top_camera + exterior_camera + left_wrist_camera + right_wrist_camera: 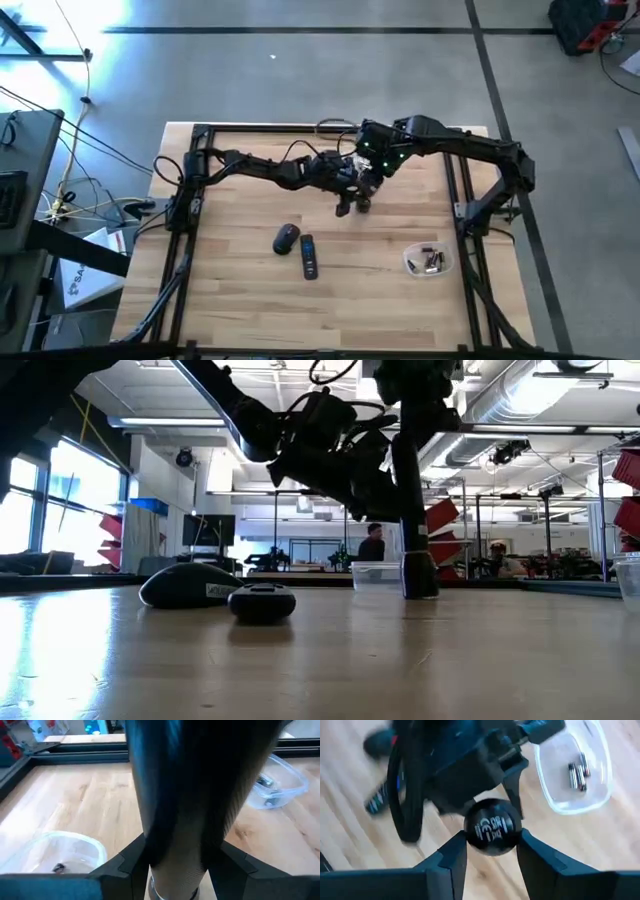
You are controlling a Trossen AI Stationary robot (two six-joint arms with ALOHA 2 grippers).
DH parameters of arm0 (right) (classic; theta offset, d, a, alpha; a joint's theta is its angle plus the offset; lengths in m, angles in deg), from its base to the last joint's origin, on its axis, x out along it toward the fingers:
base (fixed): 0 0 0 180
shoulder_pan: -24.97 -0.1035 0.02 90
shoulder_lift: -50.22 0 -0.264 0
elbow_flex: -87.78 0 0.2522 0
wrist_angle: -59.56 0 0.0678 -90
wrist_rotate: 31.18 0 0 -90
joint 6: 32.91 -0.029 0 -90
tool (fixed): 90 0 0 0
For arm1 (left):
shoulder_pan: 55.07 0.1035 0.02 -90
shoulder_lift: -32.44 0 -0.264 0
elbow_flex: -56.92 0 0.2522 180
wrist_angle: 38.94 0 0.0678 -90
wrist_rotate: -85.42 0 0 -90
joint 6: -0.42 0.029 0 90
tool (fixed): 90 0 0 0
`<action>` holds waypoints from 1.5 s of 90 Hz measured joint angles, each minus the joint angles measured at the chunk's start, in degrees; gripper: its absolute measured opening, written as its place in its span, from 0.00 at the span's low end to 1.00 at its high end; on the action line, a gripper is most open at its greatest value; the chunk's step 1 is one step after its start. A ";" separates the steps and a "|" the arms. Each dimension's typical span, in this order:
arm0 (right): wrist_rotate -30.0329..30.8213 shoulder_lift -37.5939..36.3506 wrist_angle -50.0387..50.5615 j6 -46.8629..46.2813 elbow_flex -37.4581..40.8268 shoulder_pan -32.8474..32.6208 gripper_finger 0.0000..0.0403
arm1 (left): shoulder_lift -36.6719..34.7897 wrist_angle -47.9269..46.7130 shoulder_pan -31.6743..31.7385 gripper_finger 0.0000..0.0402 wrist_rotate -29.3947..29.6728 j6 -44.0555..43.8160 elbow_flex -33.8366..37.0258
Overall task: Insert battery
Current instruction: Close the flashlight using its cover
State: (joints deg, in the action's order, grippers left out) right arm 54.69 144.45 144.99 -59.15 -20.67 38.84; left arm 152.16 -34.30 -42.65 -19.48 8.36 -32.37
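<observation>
Black flashlight [493, 833] stands upright, clamped by both grippers — right gripper [492, 851], left gripper [175, 870] — mouse [286, 238], remote [309, 256], battery tub [430, 260] nearby.

Pale wooden table top [240, 310]: planked, visible grain, smooth satin sheen in low view
Clear plastic rectangular container [428, 260]: glossy, transparent walls; small metallic cylindrical batteries [577, 771] inside, shiny
Dark cylindrical flashlight-like object [493, 833]: end face glossy black with pale printed marks; in left wrist view its lower barrel looks finely ribbed
Black oval computer mouse [286, 238]: matt plastic
Black slim remote control [309, 256]: matt plastic
Gripper fingers [451, 860]: matt dark plastic
</observation>
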 joint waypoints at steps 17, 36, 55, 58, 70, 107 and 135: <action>-0.56 -0.01 1.00 4.23 0.00 0.00 0.32 | 0.00 0.05 -0.06 0.35 0.44 0.24 0.00; 2.69 -2.25 4.75 17.96 0.04 -0.42 0.32 | 0.04 0.01 -0.05 0.35 0.41 0.26 -0.02; 7.55 -6.49 5.96 32.89 0.03 -3.31 0.32 | 0.04 0.49 -0.05 0.35 0.18 1.28 -0.02; 7.44 -7.20 5.31 34.30 0.02 -3.55 0.32 | 0.06 0.84 -0.05 0.35 0.07 1.31 0.00; 7.33 -9.22 3.67 35.11 0.02 -3.37 0.32 | 0.22 2.39 -0.14 0.35 -0.50 2.54 0.05; 12.44 -9.58 0.37 35.42 5.44 -8.58 0.32 | 3.23 10.16 -0.55 0.35 0.12 3.39 0.04; 19.19 -9.11 -2.62 47.77 5.52 -11.63 0.32 | 4.37 12.95 -0.77 0.35 0.17 1.73 -0.02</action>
State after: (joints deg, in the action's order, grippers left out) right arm 73.88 135.33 142.38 -11.38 -15.16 27.21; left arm 156.53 -21.35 -43.42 -19.30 10.09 -32.39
